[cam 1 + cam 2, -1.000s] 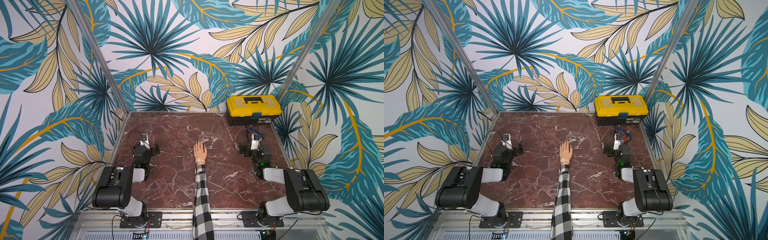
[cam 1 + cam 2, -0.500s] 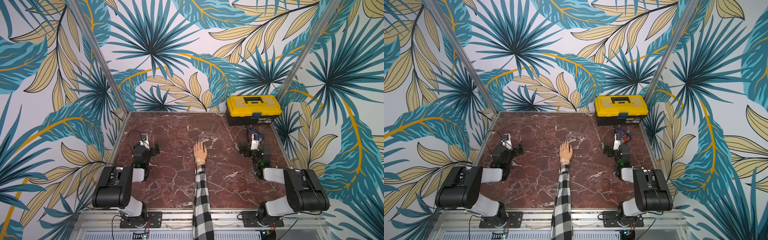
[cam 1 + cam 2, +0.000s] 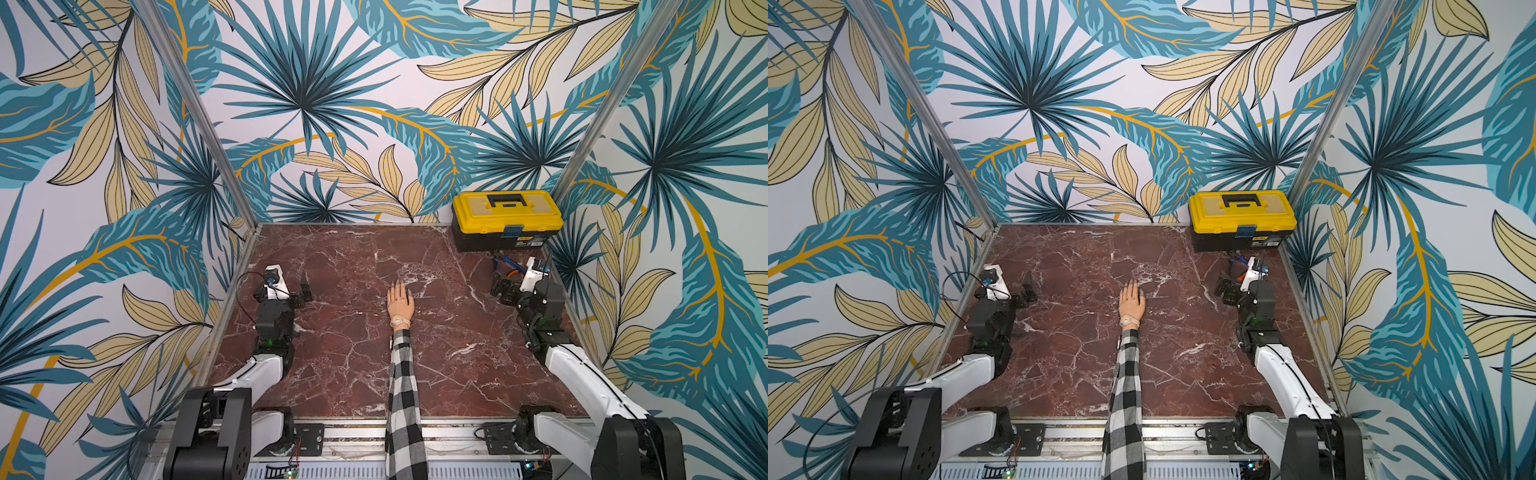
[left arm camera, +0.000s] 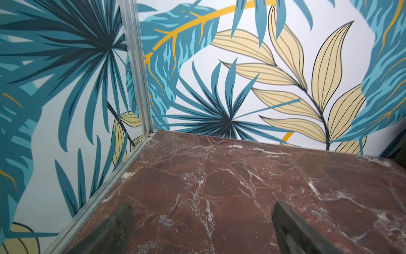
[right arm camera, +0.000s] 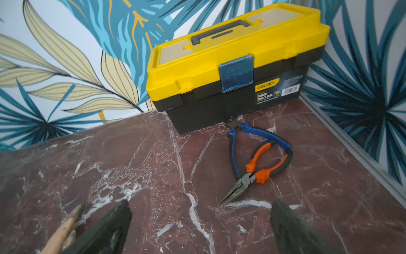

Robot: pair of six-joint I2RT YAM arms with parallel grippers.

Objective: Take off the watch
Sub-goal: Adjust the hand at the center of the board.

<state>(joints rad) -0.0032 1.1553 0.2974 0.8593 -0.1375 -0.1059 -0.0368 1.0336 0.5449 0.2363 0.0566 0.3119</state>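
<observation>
The watch (image 3: 398,321) (image 3: 1128,320), cream-strapped with a small round face, is buckled round the wrist of a mannequin hand (image 3: 400,300) that lies palm down mid-table, its arm in a black-and-white checked sleeve (image 3: 405,395). My left gripper (image 3: 302,289) (image 4: 202,211) is open over bare marble, well to the hand's left. To the hand's right, my right gripper (image 3: 500,286) (image 5: 202,206) is also open, nothing between its fingers. Neither wrist view shows the watch. In the right wrist view only the mannequin's fingertips (image 5: 66,228) show at the edge.
A yellow-and-black toolbox (image 3: 507,212) (image 5: 237,57) stands shut in the back right corner. Orange-handled pliers (image 5: 263,169) and blue-handled pliers (image 5: 252,136) lie on the red marble table (image 3: 353,365) just beyond my right gripper. Leaf-patterned walls enclose three sides.
</observation>
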